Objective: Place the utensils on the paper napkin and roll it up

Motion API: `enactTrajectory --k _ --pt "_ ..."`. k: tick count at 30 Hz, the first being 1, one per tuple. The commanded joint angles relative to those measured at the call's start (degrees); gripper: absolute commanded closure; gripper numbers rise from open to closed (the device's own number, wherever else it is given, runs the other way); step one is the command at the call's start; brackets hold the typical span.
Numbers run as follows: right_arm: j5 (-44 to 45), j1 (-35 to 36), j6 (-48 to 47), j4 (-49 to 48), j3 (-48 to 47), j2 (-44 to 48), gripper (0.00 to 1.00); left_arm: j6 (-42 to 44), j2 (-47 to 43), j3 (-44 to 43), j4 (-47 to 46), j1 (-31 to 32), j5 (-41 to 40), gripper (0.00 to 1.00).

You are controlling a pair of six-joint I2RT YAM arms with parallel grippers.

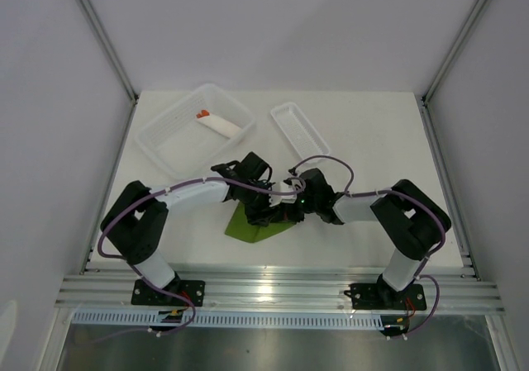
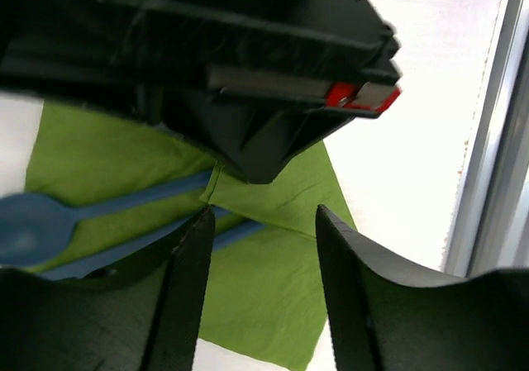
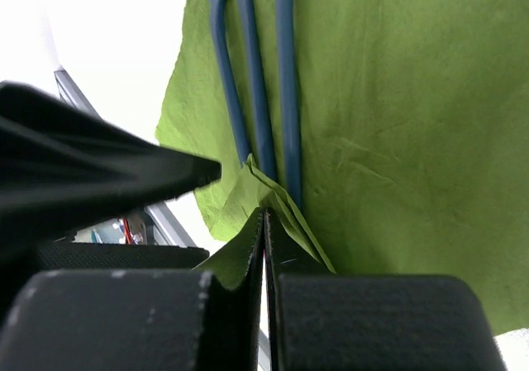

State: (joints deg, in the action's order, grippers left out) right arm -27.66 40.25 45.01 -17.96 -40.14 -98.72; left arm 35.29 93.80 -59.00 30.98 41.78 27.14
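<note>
At the near edge of the table [image 1: 372, 131] both arms rose from their bases on the metal rail [image 1: 273, 292], elbows pushed outward to left and right, forearms bent in toward the middle so the two wrists met over the paper napkin [image 1: 248, 226]. The napkin lay flat near the table's near edge, roughly midway between the bases. The left gripper [image 2: 264, 222] hung low over it with its jaws apart and nothing between them. The right gripper [image 3: 264, 222] faced it from the right, jaws pressed together on a small raised fold at the napkin's edge. The utensils [image 3: 285, 82] rested on the sheet side by side, handles roughly parallel and running just beside the pinched fold, with the spoon bowl [image 2: 29, 226] at the napkin's edge. Bare table lay open to the left and right of the napkin, out to the side walls. Farther back, well apart from the grippers, stood a large clear bin [image 1: 165, 144] holding a white paper roll [image 1: 221, 126] with orange tips, and to its right a small clear tray [image 1: 299, 129].
</note>
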Motion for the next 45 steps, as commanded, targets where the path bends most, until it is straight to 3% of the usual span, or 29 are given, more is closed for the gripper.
enactTrajectory --k 1,8,13,30,34,41,45 --pt "-1.1 -0.3 0.9 -2.1 0.3 -1.1 1.00 6.3 1.3 -2.3 0.1 1.7 -1.2 0.45" --pt "-2.0 -1.2 2.1 -3.8 1.0 -2.4 1.00 14.7 1.8 -1.0 1.2 1.8 -1.4 0.49" --pt "-2.5 -1.6 2.4 -3.8 1.1 -2.3 1.00 19.1 3.5 -2.2 2.6 1.9 -1.6 0.46" --pt "-0.7 -4.5 2.6 2.9 1.0 3.3 1.00 17.6 5.5 -2.9 3.9 2.1 -2.2 0.47" --pt "5.5 -6.6 1.6 10.0 0.9 8.4 0.96 16.8 5.5 -2.6 3.5 2.1 -2.4 0.47" --pt "23.8 -11.6 1.3 28.2 1.2 15.9 0.95 16.7 5.5 -2.5 3.1 2.2 -2.8 0.46" --pt "24.4 -11.9 0.2 30.3 2.1 14.5 0.97 16.6 5.5 -2.7 3.3 2.2 -2.6 0.46"
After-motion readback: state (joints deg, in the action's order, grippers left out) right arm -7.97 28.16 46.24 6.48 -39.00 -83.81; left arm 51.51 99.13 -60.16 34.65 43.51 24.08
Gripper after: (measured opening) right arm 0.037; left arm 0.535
